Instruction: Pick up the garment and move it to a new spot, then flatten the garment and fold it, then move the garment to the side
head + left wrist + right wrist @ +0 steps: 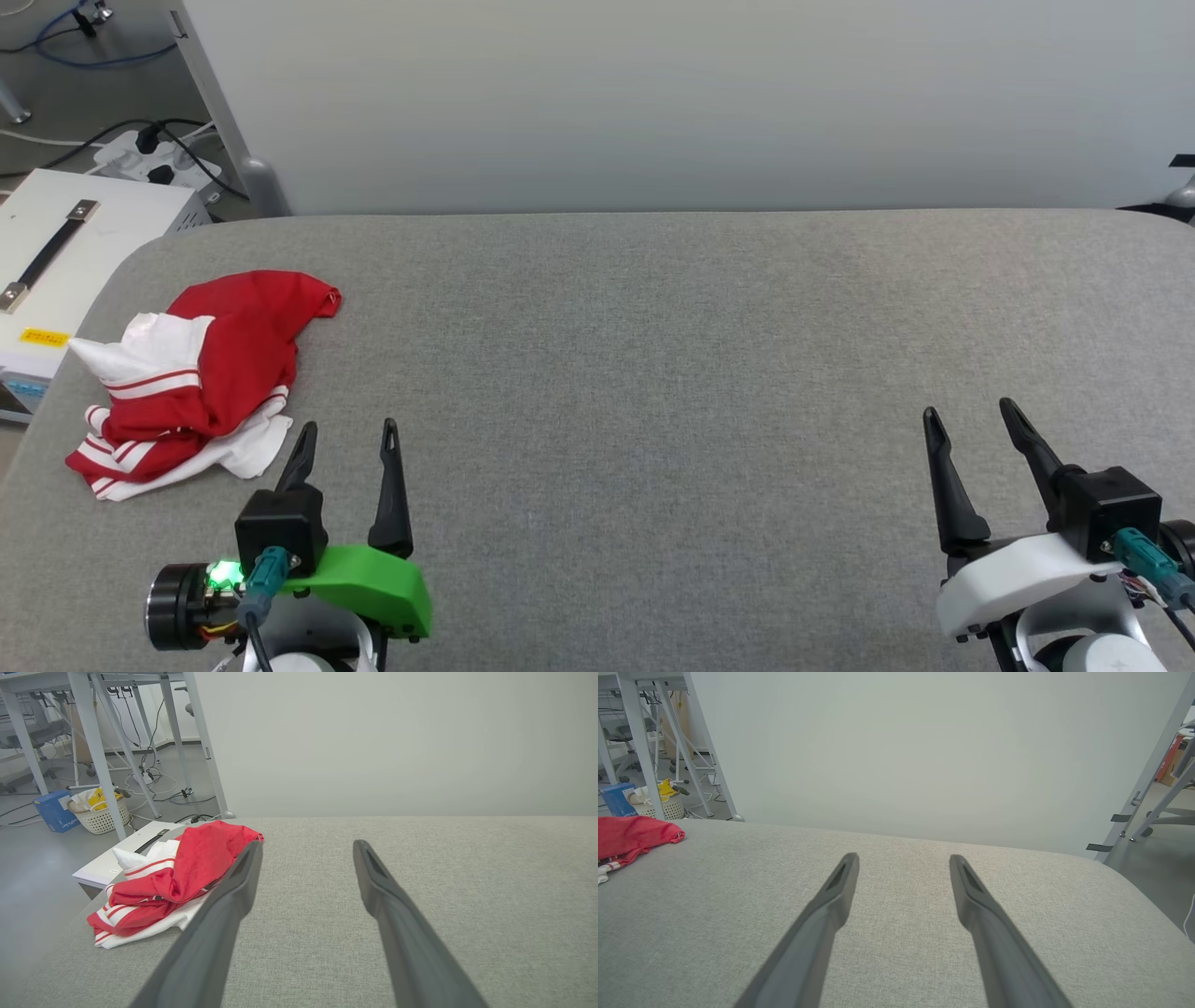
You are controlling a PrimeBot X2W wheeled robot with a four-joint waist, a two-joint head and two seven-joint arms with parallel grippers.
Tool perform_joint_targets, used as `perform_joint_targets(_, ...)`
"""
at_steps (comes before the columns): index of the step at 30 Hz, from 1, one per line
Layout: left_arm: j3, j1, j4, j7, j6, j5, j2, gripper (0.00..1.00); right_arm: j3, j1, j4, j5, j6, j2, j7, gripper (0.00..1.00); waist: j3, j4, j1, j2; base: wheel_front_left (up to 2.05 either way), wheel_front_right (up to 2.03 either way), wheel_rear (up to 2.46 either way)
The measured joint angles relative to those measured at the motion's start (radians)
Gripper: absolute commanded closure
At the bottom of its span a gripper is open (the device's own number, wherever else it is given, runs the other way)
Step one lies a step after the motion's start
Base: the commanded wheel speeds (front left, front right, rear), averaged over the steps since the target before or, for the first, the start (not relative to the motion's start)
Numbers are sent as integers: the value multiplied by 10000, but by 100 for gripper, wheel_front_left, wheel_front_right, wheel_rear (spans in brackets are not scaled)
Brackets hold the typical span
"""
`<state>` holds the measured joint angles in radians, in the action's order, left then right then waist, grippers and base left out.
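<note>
In the head view the garment (201, 373) lies crumpled near the left edge of the grey surface (653, 373), red cloth bunched over white sleeves with red-striped trim. The left gripper (348, 425) sits just beside it with its jaws released and nothing between them. The right gripper (968, 407), well apart at the far right, has its jaws spread over bare fabric. Off the surface's left corner stands a white case (84, 243) with a black strap and a yellow label (44, 337), its print too small to read. The left wrist view looks past the left gripper (307, 843), its jaws apart, at the garment (187, 868), and adds a blue box (55, 812) on the floor with white writing too blurred to read, next to a white basket (100, 814). The right wrist view has the right gripper (903, 856), jaws wide, over the surface (896, 952), with the garment (630, 835) at the left edge.
</note>
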<state>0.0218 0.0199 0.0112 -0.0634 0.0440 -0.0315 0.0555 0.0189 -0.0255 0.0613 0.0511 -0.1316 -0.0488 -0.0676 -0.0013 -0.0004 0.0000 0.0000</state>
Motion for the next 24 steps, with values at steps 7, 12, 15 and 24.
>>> perform_joint_targets(7,42,3,0,-169,56,-35,0,0,-6,-144,69,117,0,0,-153,0,-17,18,0,0,0,0,0)
perform_joint_targets(12,61,7,0,-278,88,-52,-2,0,-6,-148,109,251,0,0,-263,0,-18,32,0,0,0,0,0)
perform_joint_targets(15,77,11,0,-345,88,-125,-2,0,-25,-159,136,286,0,0,-314,0,-28,42,0,0,0,0,0)
perform_joint_targets(24,140,38,-8,-512,90,-207,-2,0,-75,-333,255,412,0,0,-493,0,-38,60,0,0,0,0,0)
